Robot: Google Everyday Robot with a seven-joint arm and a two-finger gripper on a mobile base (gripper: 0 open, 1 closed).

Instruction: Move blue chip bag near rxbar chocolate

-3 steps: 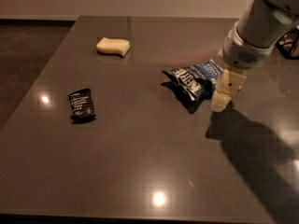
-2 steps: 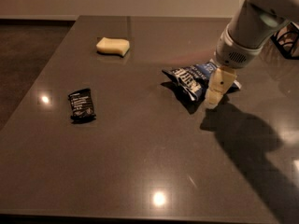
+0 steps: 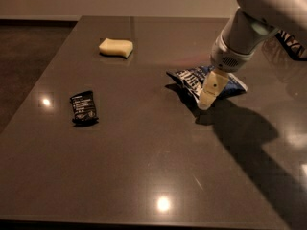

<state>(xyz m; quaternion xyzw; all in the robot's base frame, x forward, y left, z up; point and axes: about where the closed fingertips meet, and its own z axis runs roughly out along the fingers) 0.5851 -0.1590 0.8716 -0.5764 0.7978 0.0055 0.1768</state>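
Note:
The blue chip bag (image 3: 192, 79) lies crumpled on the dark table, right of centre, its lighter blue end pointing right. The gripper (image 3: 209, 91) hangs from the white arm at the upper right and sits over the bag's near right part, its cream finger (image 3: 212, 86) reaching down past the bag's front edge. The rxbar chocolate (image 3: 83, 108) is a small black wrapper with white print, lying flat at the left, well apart from the bag and the gripper.
A pale yellow sponge (image 3: 116, 47) lies at the back left of the table (image 3: 144, 166). A dark patterned object (image 3: 292, 44) shows at the right edge behind the arm. The arm's shadow falls on the table to the lower right.
The arm has moved left and slightly down, so the gripper now covers more of the chip bag. The bag, the bar and the sponge have not moved.

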